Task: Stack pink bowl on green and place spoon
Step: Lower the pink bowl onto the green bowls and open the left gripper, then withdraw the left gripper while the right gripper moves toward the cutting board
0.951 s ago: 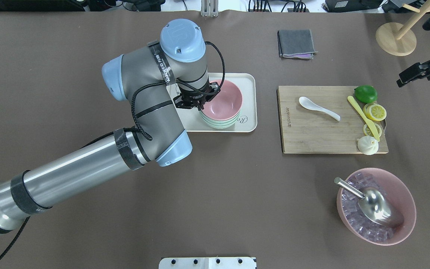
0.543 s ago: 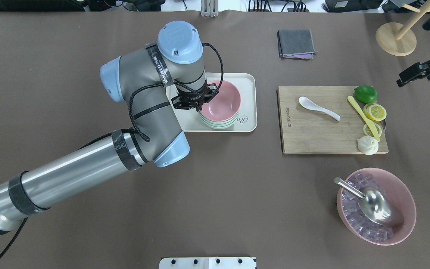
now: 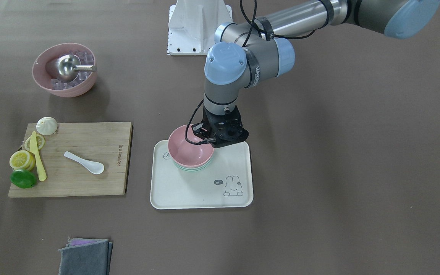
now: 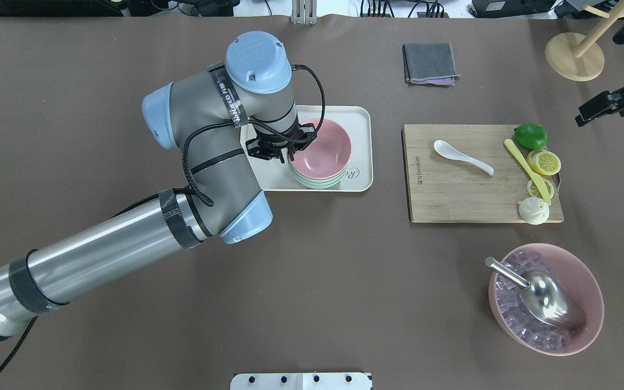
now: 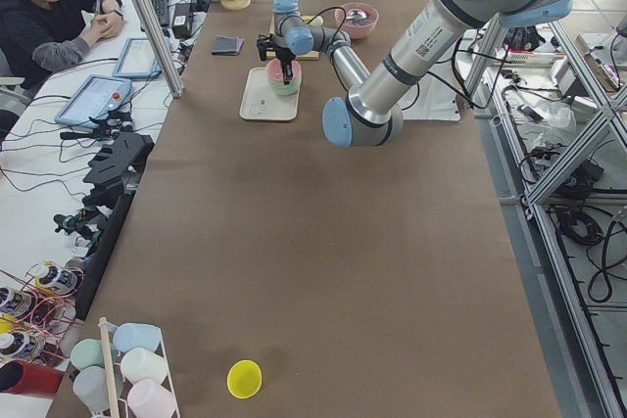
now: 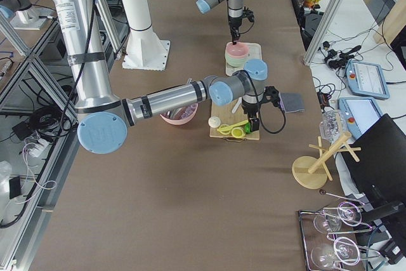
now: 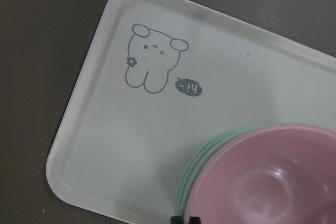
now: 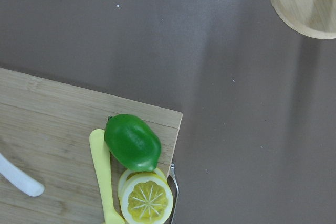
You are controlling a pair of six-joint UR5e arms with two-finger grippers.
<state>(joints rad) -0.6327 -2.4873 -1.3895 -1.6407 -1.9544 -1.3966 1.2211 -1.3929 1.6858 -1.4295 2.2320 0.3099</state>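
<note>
The pink bowl [image 4: 325, 143] sits nested on the stack of green bowls [image 4: 317, 181] on the cream tray [image 4: 363, 116]. My left gripper [image 4: 289, 151] is at the pink bowl's left rim and looks shut on it. In the left wrist view the fingertips [image 7: 194, 220] meet at the rim of the pink bowl [image 7: 262, 182]. The white spoon [image 4: 462, 157] lies on the wooden cutting board [image 4: 453, 195], right of the tray. My right gripper [image 4: 596, 108] hovers at the far right, beyond the board. It is wide open.
A lime [image 4: 530, 135], lemon slices, a yellow knife and a white bun lie on the board's right side. A pink bowl of ice with a metal scoop [image 4: 583, 281] stands at the front right. A grey cloth [image 4: 430, 62] and a wooden stand [image 4: 574, 57] are at the back.
My left arm has shifted a little to the left and the pink bowl has sunk slightly onto the green stack. The right arm and the spoon have not moved.
</note>
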